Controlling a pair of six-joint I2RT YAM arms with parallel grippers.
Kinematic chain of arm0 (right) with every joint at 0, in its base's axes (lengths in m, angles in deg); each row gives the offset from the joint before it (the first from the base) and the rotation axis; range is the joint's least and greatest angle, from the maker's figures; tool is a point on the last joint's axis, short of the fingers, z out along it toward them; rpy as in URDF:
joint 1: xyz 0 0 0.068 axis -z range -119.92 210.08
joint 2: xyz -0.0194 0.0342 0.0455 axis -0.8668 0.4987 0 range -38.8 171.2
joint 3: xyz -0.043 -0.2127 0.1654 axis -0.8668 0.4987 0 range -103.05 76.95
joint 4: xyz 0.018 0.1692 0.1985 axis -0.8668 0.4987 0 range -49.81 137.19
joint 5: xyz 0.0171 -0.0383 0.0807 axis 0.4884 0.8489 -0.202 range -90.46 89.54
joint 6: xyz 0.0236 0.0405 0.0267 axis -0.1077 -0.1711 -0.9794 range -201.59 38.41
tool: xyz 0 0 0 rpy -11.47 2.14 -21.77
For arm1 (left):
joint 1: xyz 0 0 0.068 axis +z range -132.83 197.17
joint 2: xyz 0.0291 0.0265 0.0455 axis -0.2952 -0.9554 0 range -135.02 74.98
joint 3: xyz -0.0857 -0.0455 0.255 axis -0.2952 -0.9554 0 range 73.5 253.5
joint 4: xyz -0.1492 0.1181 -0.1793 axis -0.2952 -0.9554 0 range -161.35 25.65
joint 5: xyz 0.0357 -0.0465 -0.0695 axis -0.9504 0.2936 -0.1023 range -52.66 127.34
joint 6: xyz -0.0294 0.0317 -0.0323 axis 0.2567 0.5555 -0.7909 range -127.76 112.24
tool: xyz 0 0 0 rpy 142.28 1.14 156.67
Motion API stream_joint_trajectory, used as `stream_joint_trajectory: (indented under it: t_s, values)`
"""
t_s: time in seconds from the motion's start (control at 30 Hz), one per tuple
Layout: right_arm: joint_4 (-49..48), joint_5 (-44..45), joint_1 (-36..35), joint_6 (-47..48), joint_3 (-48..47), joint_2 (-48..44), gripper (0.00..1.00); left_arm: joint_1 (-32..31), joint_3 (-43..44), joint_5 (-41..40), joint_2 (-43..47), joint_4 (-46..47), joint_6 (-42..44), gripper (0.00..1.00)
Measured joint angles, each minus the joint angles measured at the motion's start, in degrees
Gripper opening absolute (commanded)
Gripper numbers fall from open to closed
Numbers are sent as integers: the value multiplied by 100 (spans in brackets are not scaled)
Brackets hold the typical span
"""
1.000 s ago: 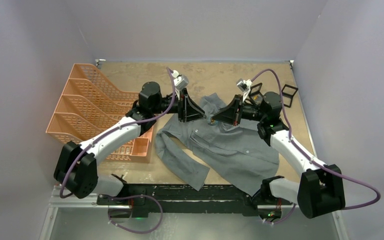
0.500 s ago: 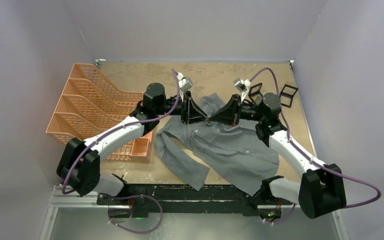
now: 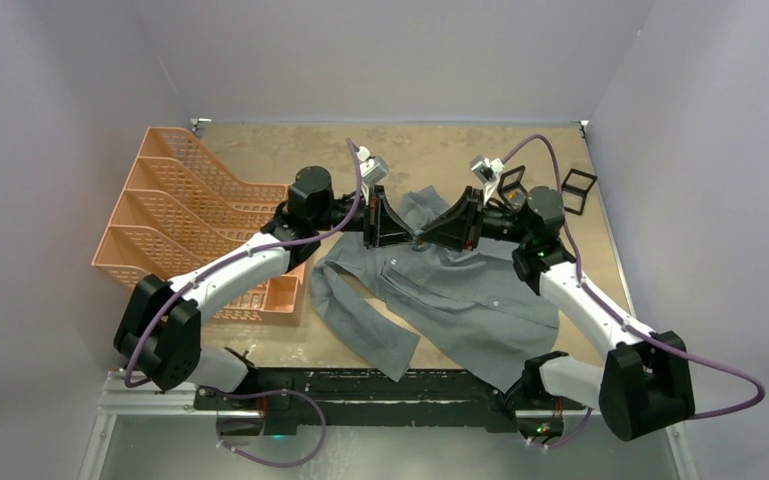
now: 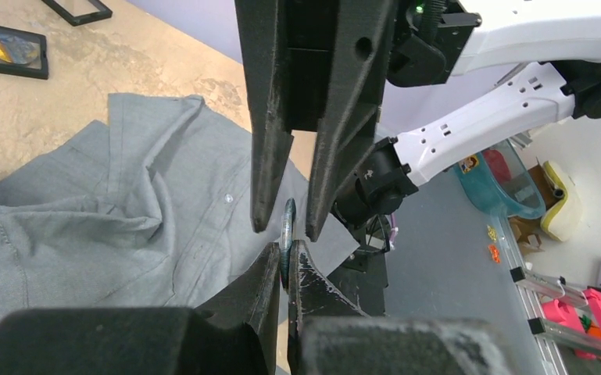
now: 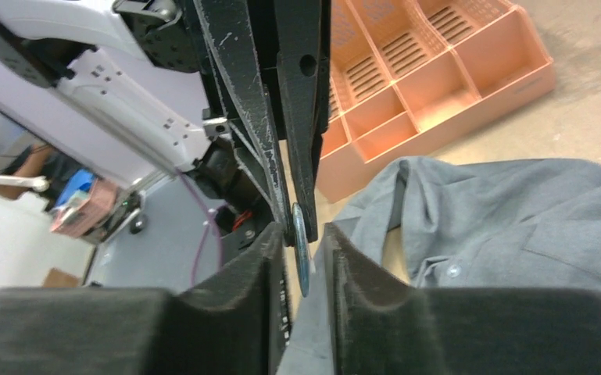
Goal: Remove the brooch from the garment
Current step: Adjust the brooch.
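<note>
The tan worktop (image 3: 260, 140) is carrying the grey garment (image 3: 460, 295), which is lying spread and rumpled from the middle toward the near right edge, its collar pointing to the far side. An orange slotted rack (image 3: 180, 220) is standing along the left edge, and small black frames (image 3: 580, 190) are sitting by the far right corner. Both arms are reaching in over the collar area, and their tips are now meeting, where a second ago they were standing a little apart. The left gripper (image 4: 284, 258), which was parted a moment ago, is now clenching the lower rim of the brooch (image 4: 288, 226), a thin metallic disc seen edge-on. The right gripper (image 5: 305, 238), which had been clamped, is now loosening: its fingers are standing either side of the disc with a gap wider than the disc's thickness. The brooch is therefore hanging in the air between the two pairs of fingertips, above the garment and, as far as the wrist views show, clear of the cloth. Judging by this, the brooch is already off the shirt and is being passed from right to left.
</note>
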Motion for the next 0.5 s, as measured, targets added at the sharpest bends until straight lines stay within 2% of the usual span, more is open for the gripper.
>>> stream_joint_trajectory:
  t_s: [0.23,0.37,0.5]
  values:
    - [146,1012,-4,-61,310,-739,45,-7,-205,-573,236,240,-313,0]
    - [-426,1604,-48,-531,964,-1130,46,-7,-527,-1051,533,730,-737,0]
    - [-1051,2065,-190,-1091,1624,-1141,46,-50,-872,-1440,625,1521,-1351,0]
